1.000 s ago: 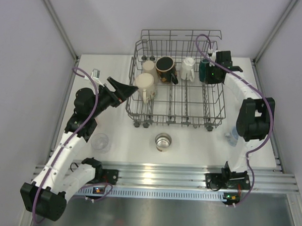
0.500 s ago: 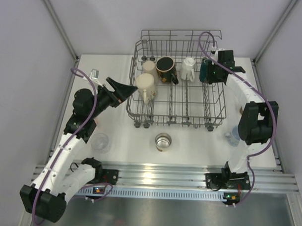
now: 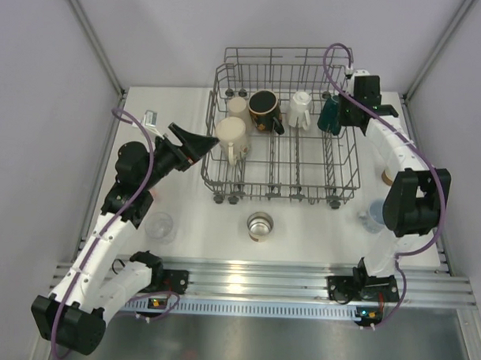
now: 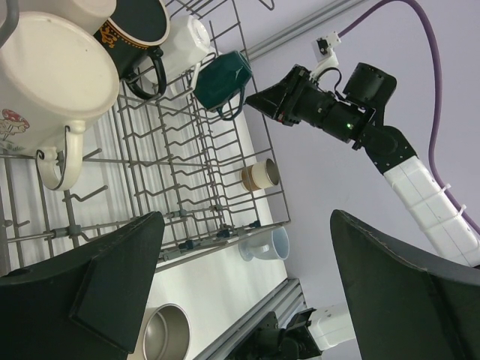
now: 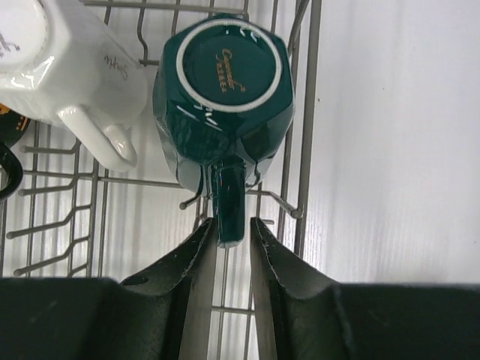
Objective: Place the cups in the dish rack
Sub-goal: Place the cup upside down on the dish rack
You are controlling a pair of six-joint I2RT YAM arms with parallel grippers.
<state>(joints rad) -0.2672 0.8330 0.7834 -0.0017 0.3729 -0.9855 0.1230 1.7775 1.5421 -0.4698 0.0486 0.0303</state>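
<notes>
While your right gripper [image 5: 233, 223] sits at the green mug [image 5: 225, 82], its jaws stand close on either side of the handle tip; you cannot tell whether they pinch it. The mug's base faces the gripper, just ahead, against the rack [image 5: 307, 112] wall, with a white mug [image 5: 67, 67] to the left. Your left gripper [image 4: 246, 217] is spread wide and holds nothing, just outside the rack, with a cream mug [image 4: 52, 82] ahead inside. Back toward its base, a steel cup [image 3: 259, 225] stands on the table [image 3: 302, 229].

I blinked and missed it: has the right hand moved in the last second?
Yes. The right hand has risen a little, still at the green mug by the dish rack's right wall.
</notes>
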